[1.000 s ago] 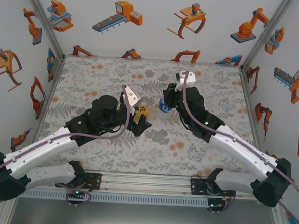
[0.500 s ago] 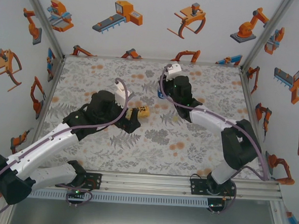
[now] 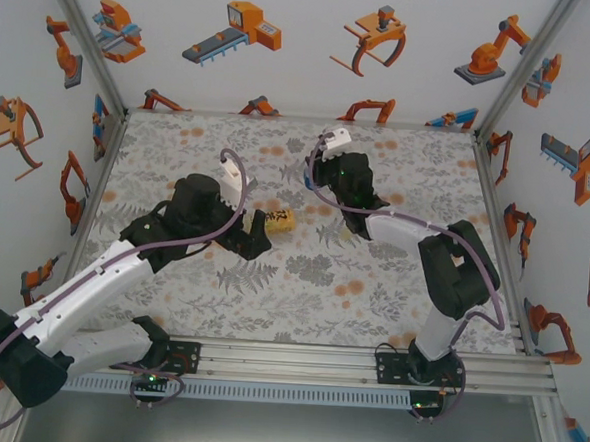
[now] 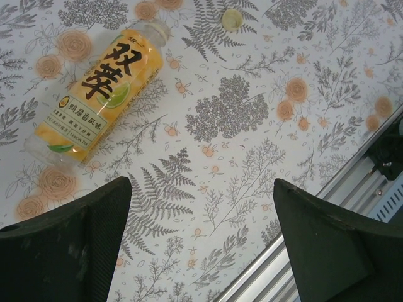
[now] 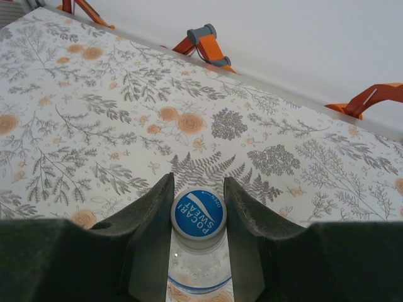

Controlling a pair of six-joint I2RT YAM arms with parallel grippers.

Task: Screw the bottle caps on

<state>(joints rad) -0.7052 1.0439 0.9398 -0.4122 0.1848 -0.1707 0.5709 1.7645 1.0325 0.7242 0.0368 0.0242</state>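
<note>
Item: blue round plastic screw cap (image 5: 198,214), seated on the clear plastic bottle (image 5: 198,270), far centre of the floral mat (image 5: 94,94).
Right gripper (image 5: 198,200): clenched on the cap's sides.
Handling: likely light, stiff and slick; you take it by the rim.
Left gripper (image 4: 200,189): spread and empty, near the lying yellow-labelled bottle (image 4: 94,100).

Yellow-label btl (image 4: 94,94), blue cap (image 5: 198,214), grey/orange floral mat (image 4: 252,157).

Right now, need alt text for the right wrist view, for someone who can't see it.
The right gripper has its jaws closed on either side of a blue cap, which sits on a clear bottle and faces the camera. A floral mat spreads out beyond it, up to a white wall.
</note>
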